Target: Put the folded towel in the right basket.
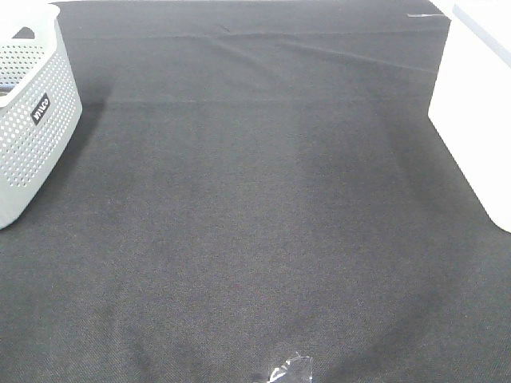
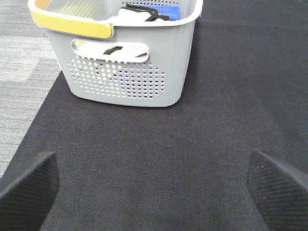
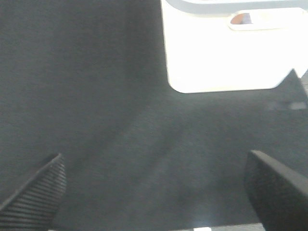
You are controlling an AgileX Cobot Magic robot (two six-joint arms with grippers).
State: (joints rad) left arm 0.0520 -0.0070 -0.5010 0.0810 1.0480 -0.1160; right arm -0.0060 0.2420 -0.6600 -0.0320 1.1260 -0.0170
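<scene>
No folded towel lies on the black cloth (image 1: 255,215) in any view. The right basket (image 1: 477,120) is plain white and stands at the right edge; it also shows in the right wrist view (image 3: 221,57), and its inside is hidden. My left gripper (image 2: 154,185) is open and empty, with its fingers (image 2: 29,180) wide apart above the cloth, facing the left basket (image 2: 130,72). My right gripper (image 3: 154,187) is open and empty above the cloth, facing the right basket. Neither gripper shows in the exterior high view.
The grey perforated left basket (image 1: 32,128) with a yellow handle (image 2: 72,21) holds white, blue and black cloth items (image 2: 149,12). A small clear plastic scrap (image 1: 287,371) lies at the front edge. Grey carpet (image 2: 19,62) lies beyond the cloth.
</scene>
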